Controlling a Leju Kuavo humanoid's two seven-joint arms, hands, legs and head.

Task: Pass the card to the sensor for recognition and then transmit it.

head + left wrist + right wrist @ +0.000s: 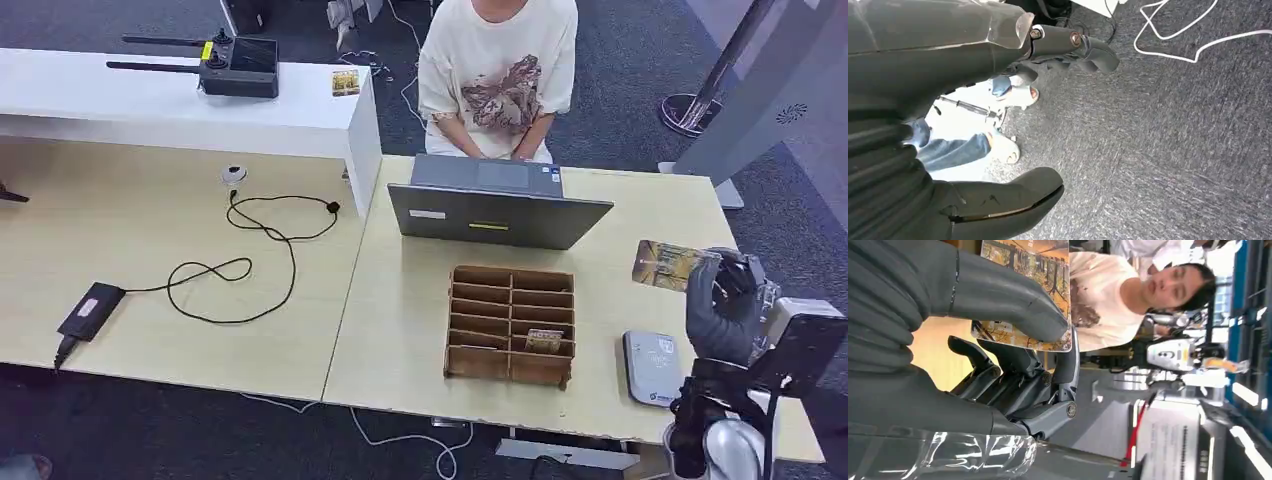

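Already the right hand (pixel 722 305) pinches the card (pixel 668 264) by one edge, above the desk (pixel 400 330); it looks light, stiff and slick. Just below lies the sensor (pixel 654 368), beside the wooden sorting box (pixel 511 324). The left hand (pixel 998 125) hangs empty over the floor.

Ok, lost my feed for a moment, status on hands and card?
Right hand holds card raised, beyond sensor. Left hand hangs over floor, holds nothing. Nothing between card and sensor.
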